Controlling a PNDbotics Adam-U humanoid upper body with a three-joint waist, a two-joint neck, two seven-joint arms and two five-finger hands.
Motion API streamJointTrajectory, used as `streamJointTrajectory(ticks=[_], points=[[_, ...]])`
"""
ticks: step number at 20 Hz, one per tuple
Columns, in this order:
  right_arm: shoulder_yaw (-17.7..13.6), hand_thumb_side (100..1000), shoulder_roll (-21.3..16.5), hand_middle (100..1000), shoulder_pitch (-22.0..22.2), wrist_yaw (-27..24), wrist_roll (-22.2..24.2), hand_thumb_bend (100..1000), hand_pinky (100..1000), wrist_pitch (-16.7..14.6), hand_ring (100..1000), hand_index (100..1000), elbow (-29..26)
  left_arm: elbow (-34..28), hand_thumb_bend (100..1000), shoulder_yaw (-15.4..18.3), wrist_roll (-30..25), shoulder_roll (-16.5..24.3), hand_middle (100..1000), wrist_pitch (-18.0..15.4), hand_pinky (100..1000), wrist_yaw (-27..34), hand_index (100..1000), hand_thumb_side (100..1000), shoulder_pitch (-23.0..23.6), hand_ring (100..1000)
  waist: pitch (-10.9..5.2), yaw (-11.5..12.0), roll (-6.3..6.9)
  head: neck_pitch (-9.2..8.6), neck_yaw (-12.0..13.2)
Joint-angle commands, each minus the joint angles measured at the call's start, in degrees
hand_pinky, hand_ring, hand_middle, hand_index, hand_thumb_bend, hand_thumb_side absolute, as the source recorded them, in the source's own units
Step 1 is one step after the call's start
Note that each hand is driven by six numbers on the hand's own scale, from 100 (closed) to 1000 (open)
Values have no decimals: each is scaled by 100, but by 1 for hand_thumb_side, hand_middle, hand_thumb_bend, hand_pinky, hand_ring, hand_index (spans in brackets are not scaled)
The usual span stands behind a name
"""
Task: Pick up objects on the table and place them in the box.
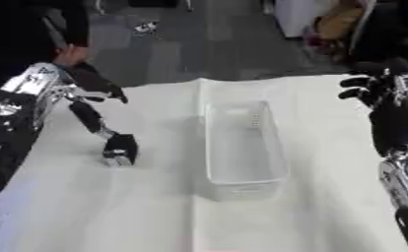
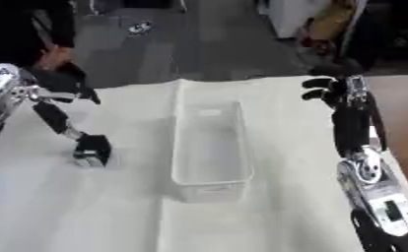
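- On the white cloth-covered table (image 1: 86,206), a small object with a black top and a pale, silvery base (image 1: 119,150) stood well apart from, and to the left of, the long white translucent plastic box (image 1: 242,147), which lay lengthwise at the centre and looked empty.
- Left hand (image 1: 85,81): raised above the far left of the table, one long dark finger reaching down to, or just beside, the top of the small object; the fingers were spread rather than wrapped around anything, and actual contact could not be confirmed.
- Right hand (image 2: 332,93): held up at the far right, well clear of the box, fingers partly curled and holding nothing.
- Handling, as a judgement: the object seemed small, rigid and light; its pale base might be smooth and slip, so a pinch across the darker upper part, thumb opposed to fingers, appeared the safer hold. The thin-walled box could shift if knocked.
- Views compared: the right eye view showed the whole right forearm with its silver wrist section and a brown strip beyond the cloth's right edge; the left eye view showed more of the left arm's silver housing and cut the right arm at the frame.
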Motion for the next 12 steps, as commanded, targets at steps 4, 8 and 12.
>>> streamJointTrajectory(ticks=[4,8,12], points=[[-7,1000,-62,644,-97,34,-7,192,548,3,617,715,-67,38,503,-96,-1589,115,951,-1836,981,-168,998,768,-93,899,-110,5,-3,-1,-23],[-9,1000,-74,643,-76,41,-12,192,548,2,617,715,-54,-159,511,-210,-1572,202,954,-1909,981,-93,1000,796,-24,901,-147,33,8,36,-32],[-12,1000,-79,643,-54,48,-18,192,548,1,617,714,-44,-489,506,-336,-1684,315,954,-1913,981,182,1000,811,94,901,-182,61,14,73,-32]])
